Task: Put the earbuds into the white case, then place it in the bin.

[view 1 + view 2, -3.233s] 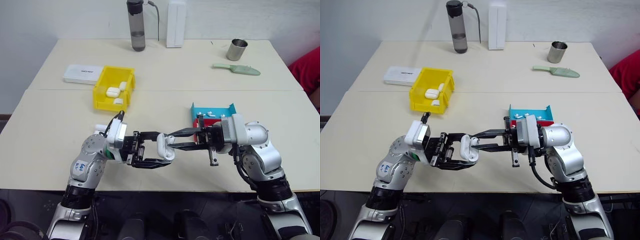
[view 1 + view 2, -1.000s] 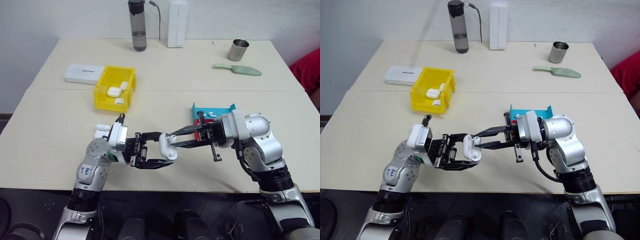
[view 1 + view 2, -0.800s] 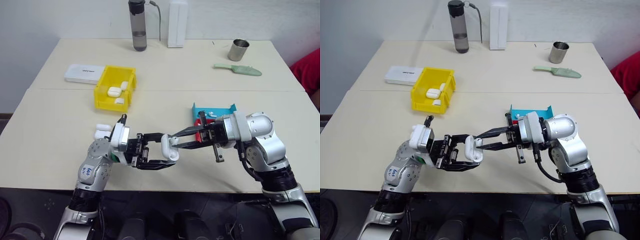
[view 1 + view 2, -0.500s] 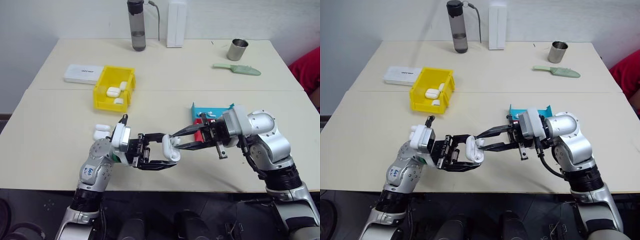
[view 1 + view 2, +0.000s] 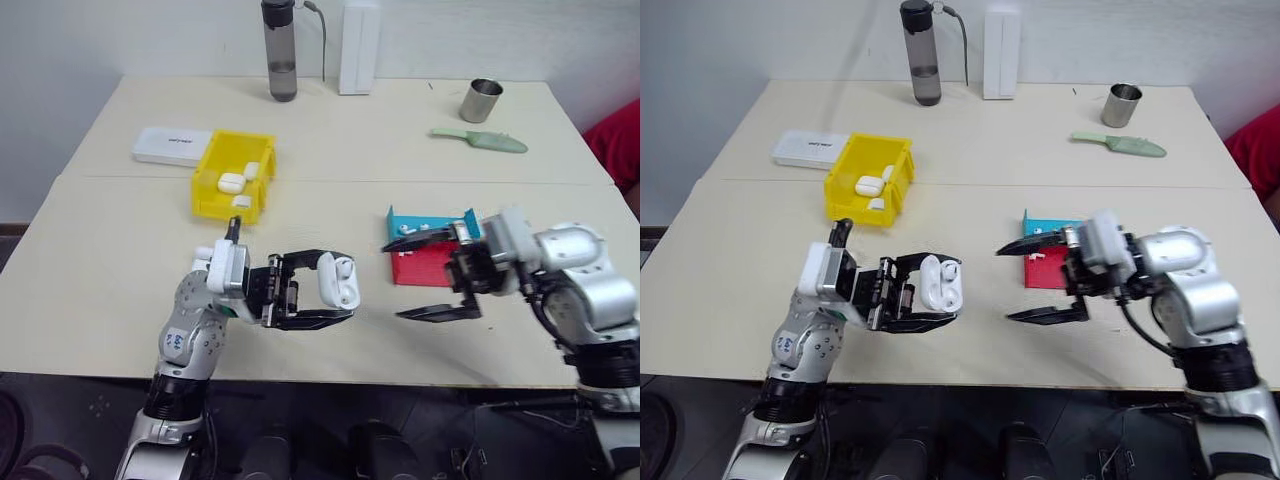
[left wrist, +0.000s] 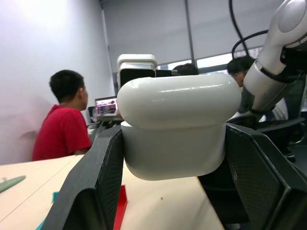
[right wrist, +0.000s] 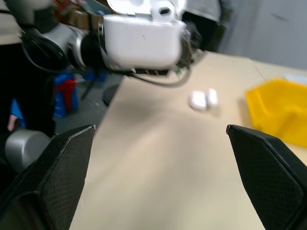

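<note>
Two end effectors have parted — the right end effector [image 5: 432, 274], now spread wide, has withdrawn rightward; the left end effector [image 5: 318, 290] pinches the open white case [image 5: 336, 282], an earbud [image 7: 162, 10] seated inside.

Office: seated people [image 6: 64, 122] at a laptop [image 6: 106, 106], blinds [image 6: 201, 26] behind.

The bin [image 5: 232, 178] sits left of the tray [image 5: 428, 262], cases [image 5: 231, 183] inside.

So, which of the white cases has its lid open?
The white case clamped in the left gripper; its lid is up. Those in the yellow bin are closed.
</note>
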`<state>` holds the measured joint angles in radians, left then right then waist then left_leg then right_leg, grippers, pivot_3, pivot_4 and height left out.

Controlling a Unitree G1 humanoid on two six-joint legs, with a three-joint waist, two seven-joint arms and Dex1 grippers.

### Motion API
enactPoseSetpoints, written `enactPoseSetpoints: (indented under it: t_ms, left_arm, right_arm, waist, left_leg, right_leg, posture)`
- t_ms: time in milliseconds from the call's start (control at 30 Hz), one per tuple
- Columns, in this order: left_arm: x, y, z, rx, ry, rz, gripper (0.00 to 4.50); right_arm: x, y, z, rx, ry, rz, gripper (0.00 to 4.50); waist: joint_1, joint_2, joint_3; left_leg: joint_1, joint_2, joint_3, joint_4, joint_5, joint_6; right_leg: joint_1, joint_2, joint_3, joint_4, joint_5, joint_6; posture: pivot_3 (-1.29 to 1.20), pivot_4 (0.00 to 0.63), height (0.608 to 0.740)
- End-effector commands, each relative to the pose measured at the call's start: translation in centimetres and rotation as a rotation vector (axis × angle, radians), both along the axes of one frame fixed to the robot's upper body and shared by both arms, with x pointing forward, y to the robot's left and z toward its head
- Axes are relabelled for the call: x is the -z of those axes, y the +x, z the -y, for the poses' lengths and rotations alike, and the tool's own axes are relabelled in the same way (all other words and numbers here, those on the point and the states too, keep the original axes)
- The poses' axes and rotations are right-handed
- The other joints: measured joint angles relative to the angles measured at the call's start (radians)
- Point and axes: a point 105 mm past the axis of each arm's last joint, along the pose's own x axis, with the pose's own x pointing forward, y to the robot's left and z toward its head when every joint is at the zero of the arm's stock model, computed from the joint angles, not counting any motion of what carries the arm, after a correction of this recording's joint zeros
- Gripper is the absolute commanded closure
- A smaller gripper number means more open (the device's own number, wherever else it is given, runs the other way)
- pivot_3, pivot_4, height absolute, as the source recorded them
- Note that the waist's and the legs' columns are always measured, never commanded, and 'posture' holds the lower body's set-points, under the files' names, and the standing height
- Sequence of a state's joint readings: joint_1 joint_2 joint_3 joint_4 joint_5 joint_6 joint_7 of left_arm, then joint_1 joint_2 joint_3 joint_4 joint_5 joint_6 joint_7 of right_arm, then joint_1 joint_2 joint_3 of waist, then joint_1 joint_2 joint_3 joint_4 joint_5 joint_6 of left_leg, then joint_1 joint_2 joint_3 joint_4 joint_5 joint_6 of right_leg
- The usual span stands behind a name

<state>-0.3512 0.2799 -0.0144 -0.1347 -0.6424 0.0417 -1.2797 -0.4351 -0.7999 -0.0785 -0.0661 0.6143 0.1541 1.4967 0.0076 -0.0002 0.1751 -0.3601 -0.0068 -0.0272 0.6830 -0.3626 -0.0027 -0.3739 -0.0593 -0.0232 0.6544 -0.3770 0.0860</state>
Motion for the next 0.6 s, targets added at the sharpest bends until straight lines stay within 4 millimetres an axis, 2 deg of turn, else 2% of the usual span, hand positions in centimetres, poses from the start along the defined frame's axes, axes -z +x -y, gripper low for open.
enactPoseSetpoints:
  t_ms: [33, 100, 167, 267, 333, 400, 467, 500, 600]
  left_arm:
    - [0.7, 0.0, -1.5, -0.051, 0.016, -0.001, 1.69]
    - [1.2, -0.2, -2.1, -0.070, 0.032, -0.014, 1.69]
    - [1.6, -0.4, -2.7, -0.091, 0.045, -0.029, 1.69]
    - [2.0, -0.5, -3.2, -0.121, 0.053, -0.045, 1.69]
    - [2.2, -0.5, -3.4, -0.138, 0.059, -0.055, 1.69]
    - [2.3, -0.5, -3.4, -0.151, 0.060, -0.062, 1.69]
    - [2.2, -0.4, -3.5, -0.164, 0.058, -0.066, 1.69]
    - [2.2, -0.4, -3.5, -0.165, 0.057, -0.067, 1.69]
    - [2.1, -0.3, -3.5, -0.166, 0.059, -0.065, 1.69]
  right_arm:
    - [-0.4, 0.0, 4.7, 0.197, 0.010, 0.053, 0.05]
    - [0.6, 0.2, 8.4, 0.357, -0.010, 0.068, 0.05]
    - [2.1, 0.1, 13.0, 0.573, -0.023, 0.071, 0.05]
    - [3.9, -0.6, 18.1, 0.816, -0.034, 0.069, 0.05]
    - [5.2, -1.3, 20.8, 0.955, -0.056, 0.043, 0.05]
    - [6.0, -1.7, 21.8, 1.011, -0.094, 0.015, 0.05]
    - [5.2, -1.2, 21.4, 0.993, -0.087, 0.052, 0.05]
    - [4.3, -0.4, 20.9, 0.980, -0.059, 0.059, 0.05]
    - [1.7, 3.2, 19.5, 1.011, -0.125, 0.041, 0.05]
  waist:
    - [0.004, 0.000, 0.000]
    - [0.006, 0.000, 0.000]
    - [0.009, 0.000, 0.000]
    - [0.013, 0.000, 0.000]
    - [0.012, 0.000, 0.000]
    - [0.012, 0.000, 0.000]
    - [0.002, 0.000, 0.000]
    - [-0.007, 0.000, 0.000]
    - [-0.032, 0.003, 0.000]
  left_leg:
    - [0.000, 0.000, 0.000, 0.000, 0.000, 0.000]
    - [0.000, 0.000, 0.000, 0.000, 0.000, 0.000]
    - [0.000, 0.000, 0.000, 0.000, 0.000, 0.000]
    - [0.001, 0.000, 0.001, 0.000, 0.000, 0.001]
    - [0.001, 0.000, 0.002, 0.000, 0.000, 0.001]
    - [0.002, 0.000, 0.003, 0.000, 0.000, 0.001]
    - [0.002, 0.000, 0.005, -0.001, 0.000, 0.001]
    - [0.003, 0.000, 0.006, -0.001, 0.000, 0.001]
    - [0.005, 0.001, 0.012, -0.001, 0.001, 0.002]
  right_leg:
    - [0.000, 0.000, 0.000, 0.000, 0.000, 0.000]
    - [0.000, 0.000, 0.000, 0.000, 0.000, 0.000]
    - [0.000, 0.000, 0.000, 0.000, 0.000, 0.000]
    - [0.002, 0.000, 0.001, -0.001, 0.000, 0.000]
    - [0.002, 0.000, 0.001, -0.001, 0.000, 0.000]
    - [0.002, 0.000, 0.002, -0.001, 0.000, 0.000]
    - [0.002, 0.000, 0.003, -0.001, 0.000, 0.000]
    - [0.002, 0.000, 0.004, -0.001, 0.000, 0.000]
    - [0.003, 0.000, 0.005, -0.001, 0.000, 0.000]
  posture:
    - [0.00, 0.150, 0.740]
    - [0.00, 0.150, 0.740]
    - [0.00, 0.150, 0.740]
    - [0.00, 0.150, 0.740]
    - [0.00, 0.150, 0.740]
    - [0.00, 0.150, 0.740]
    - [0.00, 0.150, 0.740]
    - [0.00, 0.150, 0.740]
    - [0.00, 0.150, 0.740]
